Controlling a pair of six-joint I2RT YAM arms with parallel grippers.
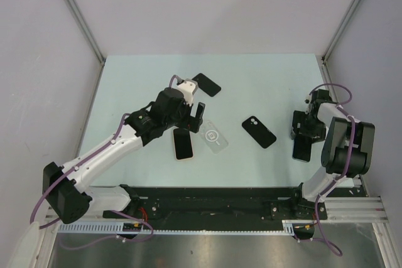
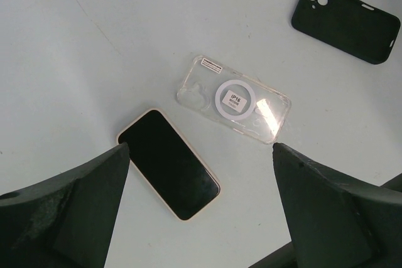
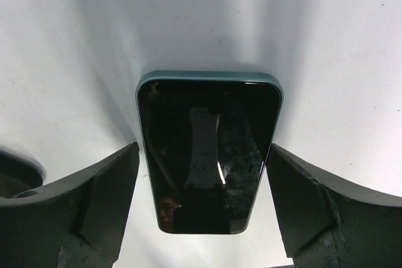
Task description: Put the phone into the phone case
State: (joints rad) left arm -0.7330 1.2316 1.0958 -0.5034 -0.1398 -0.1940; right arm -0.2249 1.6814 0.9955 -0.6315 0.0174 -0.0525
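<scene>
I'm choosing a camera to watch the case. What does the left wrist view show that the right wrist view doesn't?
Only the left wrist view: a clear case lying flat, a pink-edged phone screen up beside it, and a black case at the upper right. Only the right wrist view: a teal-edged phone, screen up, between the spread fingers of the right gripper. Both: the pale table and each camera's own dark fingers, open, at the lower corners; the left gripper holds nothing.
</scene>
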